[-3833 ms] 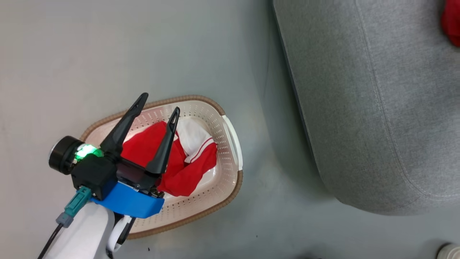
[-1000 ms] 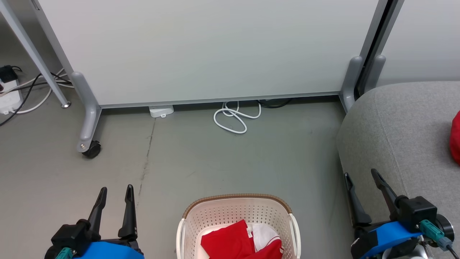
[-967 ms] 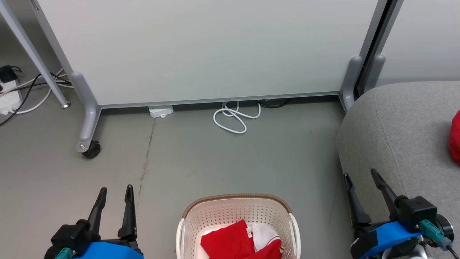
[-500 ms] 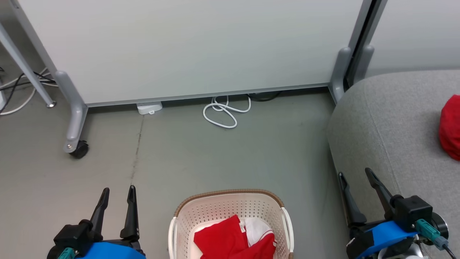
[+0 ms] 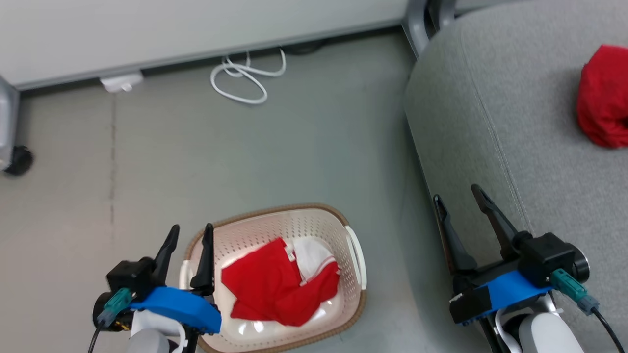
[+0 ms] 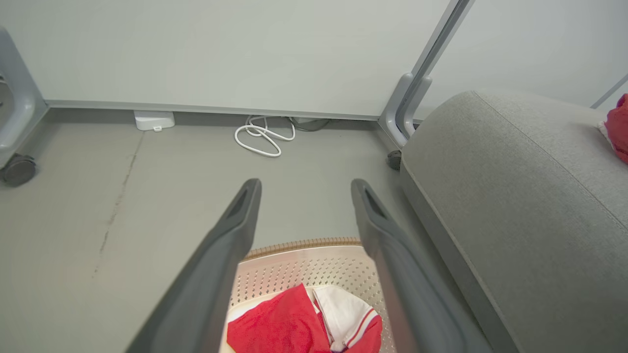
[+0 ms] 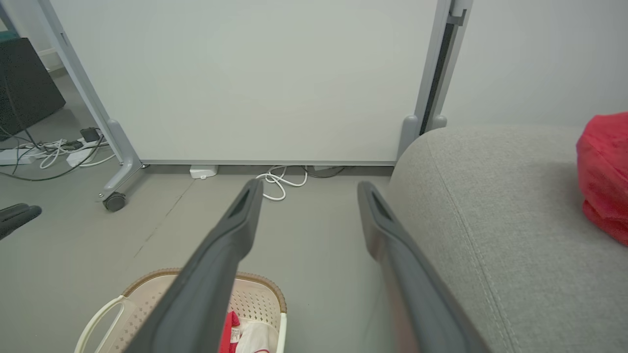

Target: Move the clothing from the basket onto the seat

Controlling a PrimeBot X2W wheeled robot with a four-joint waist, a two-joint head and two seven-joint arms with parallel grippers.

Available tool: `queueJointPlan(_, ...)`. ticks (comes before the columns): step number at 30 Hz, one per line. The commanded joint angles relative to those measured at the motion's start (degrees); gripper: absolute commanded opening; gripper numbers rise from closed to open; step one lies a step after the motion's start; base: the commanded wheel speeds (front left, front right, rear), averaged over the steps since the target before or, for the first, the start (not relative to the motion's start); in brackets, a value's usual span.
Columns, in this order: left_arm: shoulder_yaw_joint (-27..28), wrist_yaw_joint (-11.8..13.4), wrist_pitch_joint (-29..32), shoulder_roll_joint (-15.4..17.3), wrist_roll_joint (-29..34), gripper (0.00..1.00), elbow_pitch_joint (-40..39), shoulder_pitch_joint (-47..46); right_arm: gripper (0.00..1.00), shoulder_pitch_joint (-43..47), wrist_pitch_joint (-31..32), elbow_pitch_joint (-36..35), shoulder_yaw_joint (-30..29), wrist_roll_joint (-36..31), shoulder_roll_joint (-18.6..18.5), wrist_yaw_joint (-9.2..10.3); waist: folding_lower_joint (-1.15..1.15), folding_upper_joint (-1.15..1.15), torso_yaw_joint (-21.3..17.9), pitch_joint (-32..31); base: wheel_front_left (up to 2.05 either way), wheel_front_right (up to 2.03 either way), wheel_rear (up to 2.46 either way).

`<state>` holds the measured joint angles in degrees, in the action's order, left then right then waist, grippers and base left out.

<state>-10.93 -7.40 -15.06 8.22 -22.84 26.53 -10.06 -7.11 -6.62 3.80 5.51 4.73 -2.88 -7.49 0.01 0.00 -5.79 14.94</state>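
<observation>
Nearest, the left tool (image 5: 192, 227) hangs with fingers spread and empty at the left rim of the basket (image 5: 274, 211), which stands on the floor (image 5: 147, 162). A crumpled red-and-white garment (image 5: 274, 289) lies inside the basket. To the right, the right tool (image 5: 456, 192), likewise spread and empty, hovers at the near edge of the grey seat (image 5: 490, 122). Farther back on the seat rests a bunched plain red garment (image 5: 602, 95). Beyond, a coiled white cable (image 5: 243, 81) lies at the foot of a pale partition panel (image 5: 196, 24).
</observation>
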Motion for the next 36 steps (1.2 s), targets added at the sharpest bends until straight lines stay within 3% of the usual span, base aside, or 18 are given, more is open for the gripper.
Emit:
queueJointPlan(1,-1.22,-0.11,-0.16,0.28,-0.52,1.0,2.39,-2.69,1.0,-1.62,-0.74,-0.34,0.28,0.51,0.0,-0.02,-0.01,0.0,-4.44,6.64,0.0,0.0,0.0)
queueJointPlan(15,-12.88,-0.11,-0.15,3.03,-5.54,1.0,19.76,-19.7,1.0,-7.2,-4.36,-1.18,3.04,3.02,0.02,-0.02,-0.01,0.0,-11.25,24.3,0.0,0.0,0.0)
queueJointPlan(25,-23.6,-0.11,4.76,4.14,-8.65,1.0,27.03,-28.24,1.0,-9.89,-6.75,0.34,4.52,5.2,0.01,-0.02,-0.01,0.0,-12.96,31.57,0.0,0.0,0.0)
queueJointPlan(27,-26.78,-0.11,3.77,6.75,-10.31,1.0,30.45,-29.36,1.0,-11.18,-7.08,0.27,5.99,6.3,0.04,-0.02,-0.01,0.0,-14.44,33.91,0.0,0.0,0.0)
queueJointPlan(30,-31.81,-0.09,5.72,4.77,-11.77,1.0,29.37,-31.14,1.0,-11.23,-7.62,1.59,5.45,6.33,-0.04,-0.01,-0.01,0.0,-13.78,33.91,0.0,0.0,0.0)
queueJointPlan(36,-38.66,-0.08,7.61,7.17,-16.37,1.0,27.54,-31.93,1.0,-12.08,-8.22,2.13,5.66,6.66,0.0,-0.01,-0.01,0.0,-13.64,35.48,0.0,0.0,0.0)
